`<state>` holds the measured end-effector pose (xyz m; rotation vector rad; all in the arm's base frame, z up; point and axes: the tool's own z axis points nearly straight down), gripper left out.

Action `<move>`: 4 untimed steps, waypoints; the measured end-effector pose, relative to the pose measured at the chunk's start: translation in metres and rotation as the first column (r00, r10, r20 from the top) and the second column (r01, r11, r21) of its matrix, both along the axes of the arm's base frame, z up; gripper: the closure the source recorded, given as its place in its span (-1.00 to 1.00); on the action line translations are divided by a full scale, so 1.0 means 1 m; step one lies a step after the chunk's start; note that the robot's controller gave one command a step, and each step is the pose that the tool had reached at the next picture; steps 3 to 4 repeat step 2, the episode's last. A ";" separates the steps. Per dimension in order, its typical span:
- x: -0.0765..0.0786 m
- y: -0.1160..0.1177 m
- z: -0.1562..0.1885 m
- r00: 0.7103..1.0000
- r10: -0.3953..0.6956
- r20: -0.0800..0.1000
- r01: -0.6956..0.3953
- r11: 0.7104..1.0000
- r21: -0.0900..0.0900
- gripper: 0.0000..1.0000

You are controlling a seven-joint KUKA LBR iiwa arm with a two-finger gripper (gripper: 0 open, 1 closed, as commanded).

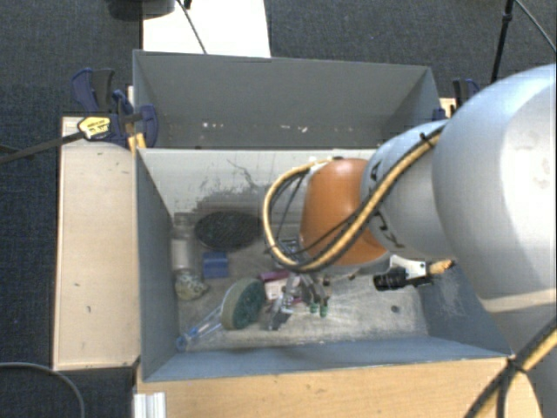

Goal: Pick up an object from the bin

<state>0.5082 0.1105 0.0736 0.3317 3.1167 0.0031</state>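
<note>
Green round disc (244, 304) in grey bin (261, 94), beside claw (297, 302), grip state unclear.

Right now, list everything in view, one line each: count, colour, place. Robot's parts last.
Grey metal bin: one, grey, centre of view.
Black ribbed oval thing: one, black, far-left part of the floor.
Pale cylinder: one, grey-clear, against the left wall.
Small blue block: one, blue, just nearer than the oval.
Pale crumpled lump: one, greenish-grey, nearer than the cylinder.
Dark green round disc: one, green, near side, left of centre.
Clear plastic piece: one, bluish-clear, near-left corner.
Gripper: one, dark, low over the floor, just right of the disc.
Orange wrist cover: one, orange, above it.
Cables: several, yellow-black, looped round the cover.
Silver arm: one, silver-grey, from the right.
</note>
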 end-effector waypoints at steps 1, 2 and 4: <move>0.003 0.001 0.002 1.000 0.001 0.009 -0.001 1.000 0.002 1.00; 0.005 0.001 0.123 1.000 0.005 0.001 -0.005 1.000 0.001 1.00; 0.005 0.001 0.123 1.000 0.005 0.001 -0.005 1.000 0.001 1.00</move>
